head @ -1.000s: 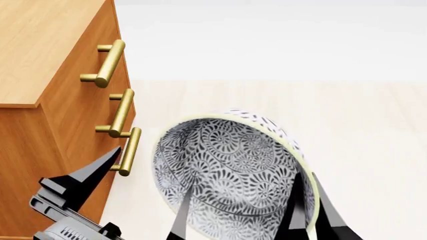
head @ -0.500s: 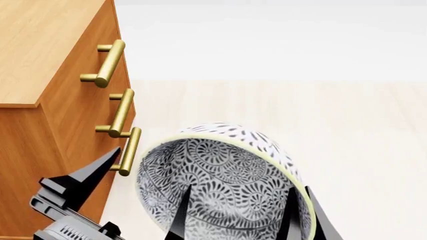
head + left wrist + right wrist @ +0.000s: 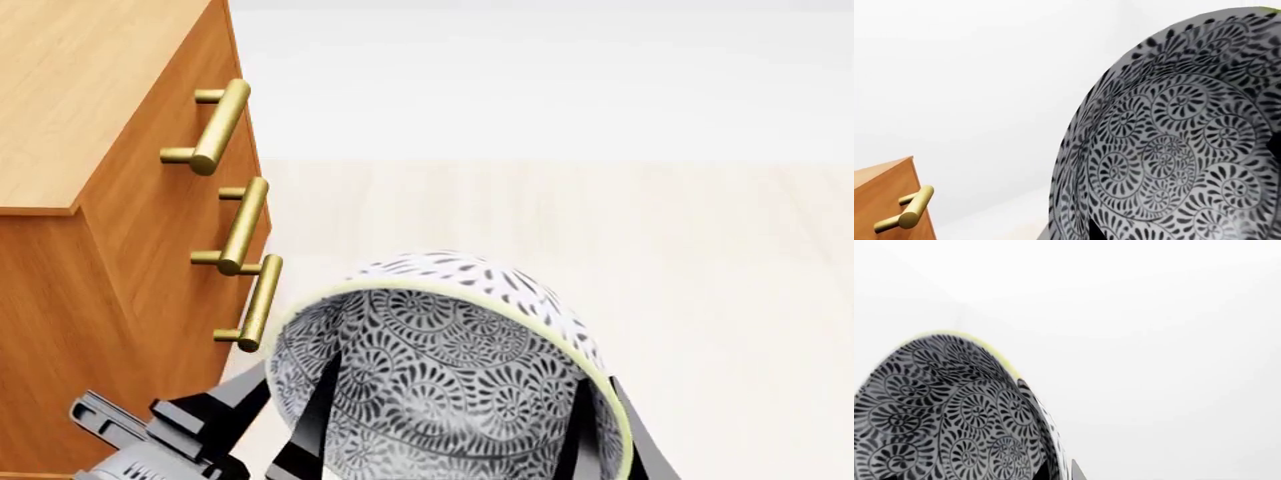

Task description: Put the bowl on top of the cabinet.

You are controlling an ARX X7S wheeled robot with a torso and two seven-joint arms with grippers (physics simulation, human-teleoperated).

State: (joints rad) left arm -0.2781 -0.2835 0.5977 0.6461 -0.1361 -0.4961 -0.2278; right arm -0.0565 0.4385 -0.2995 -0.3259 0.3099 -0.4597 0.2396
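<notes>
Presently we list the bowl (image 3: 447, 375), deep and round, white with dense black-grey floral scrolls and a pale yellowish rim, held raised and tipped so its opening faces us in the head view. It hangs off the cabinet (image 3: 94, 250), beside the front near the lowest of three brass bar handles (image 3: 251, 302), apart from it and lower than the lighter wood top (image 3: 80, 90).

We note our right gripper (image 3: 607, 440) closed across the bowl's rim at its right side, one dark finger inside the wall and one outside; the right wrist view shows the patterned interior (image 3: 941, 410) with a dark finger (image 3: 1029, 392) along the rim.

We note our left gripper (image 3: 287, 430) at the bowl's left side, one dark finger lying against the patterned interior. Whether it grips the wall we cannot tell. The left wrist view shows the bowl (image 3: 1174, 150) close up.
</notes>
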